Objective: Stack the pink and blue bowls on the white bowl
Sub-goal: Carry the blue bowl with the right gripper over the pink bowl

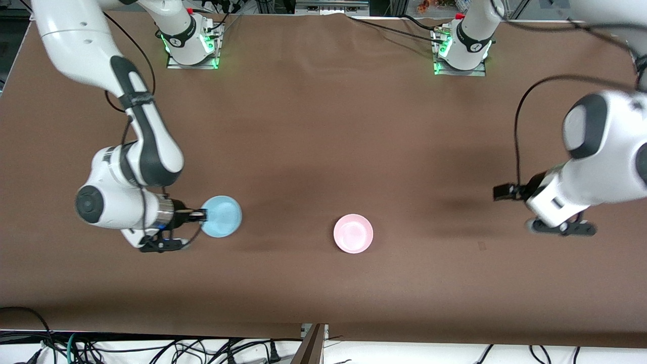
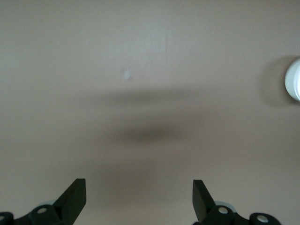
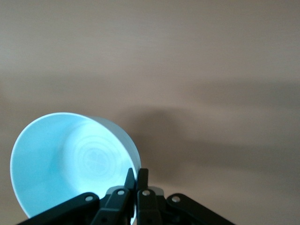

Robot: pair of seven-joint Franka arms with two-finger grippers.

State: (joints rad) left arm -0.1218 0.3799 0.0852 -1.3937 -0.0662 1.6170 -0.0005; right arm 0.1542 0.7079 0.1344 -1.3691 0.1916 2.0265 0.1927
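Observation:
My right gripper (image 1: 202,216) is shut on the rim of the light blue bowl (image 1: 222,216) and holds it tilted over the table at the right arm's end. The right wrist view shows the fingers (image 3: 142,180) pinching the blue bowl's wall (image 3: 70,159). The pink bowl (image 1: 353,233) stands upright on the table near the middle. My left gripper (image 1: 561,228) is open and empty over bare table at the left arm's end (image 2: 139,197). The pink bowl's rim (image 2: 294,79) shows at the edge of the left wrist view.
The brown table cover (image 1: 323,126) is bare between the arm bases and the bowls. Cables and a stand lie past the table's front edge (image 1: 313,349).

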